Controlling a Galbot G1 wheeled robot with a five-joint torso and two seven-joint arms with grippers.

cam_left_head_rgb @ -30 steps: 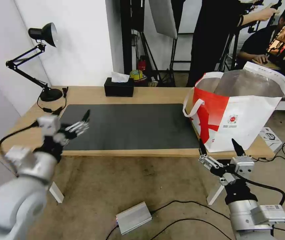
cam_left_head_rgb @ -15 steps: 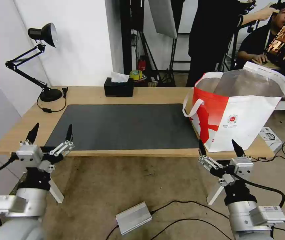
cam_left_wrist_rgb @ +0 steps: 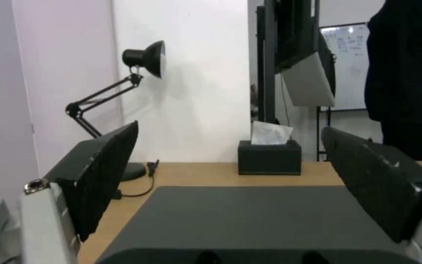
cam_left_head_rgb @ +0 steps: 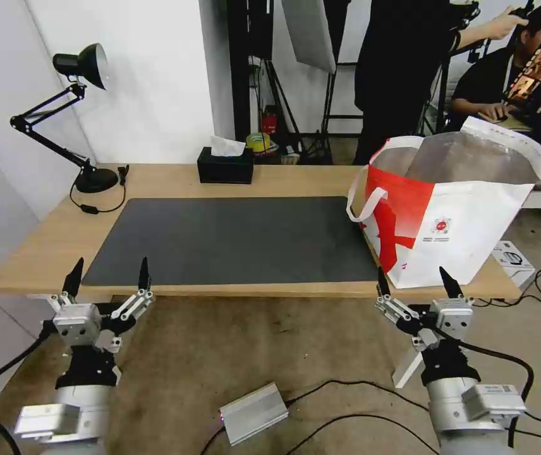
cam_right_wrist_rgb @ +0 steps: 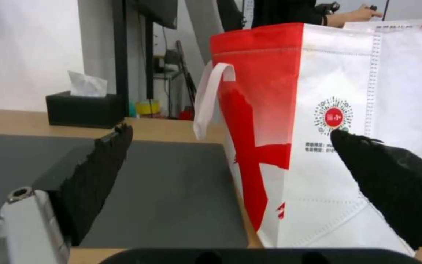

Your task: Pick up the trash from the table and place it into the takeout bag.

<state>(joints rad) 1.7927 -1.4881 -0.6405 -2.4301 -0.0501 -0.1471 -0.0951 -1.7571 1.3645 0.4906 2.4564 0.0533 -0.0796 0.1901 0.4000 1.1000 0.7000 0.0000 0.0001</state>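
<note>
Takeout bag [cam_left_head_rgb: 457, 208] upright on table [cam_left_head_rgb: 296, 178]; contents apparently hidden.

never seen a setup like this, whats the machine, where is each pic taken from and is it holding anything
It is a wheeled robot with two arms. One picture comes from a camera on its head, the other two from cameras on its wrists. The left claw and right claw hang open and empty just before the near edge of the table. On the table lie a dark grey mat, a black tissue box and a desk lamp. The red-and-white takeout bag stands open at the right end. The left wrist camera faces the mat, the right one the bag.
</note>
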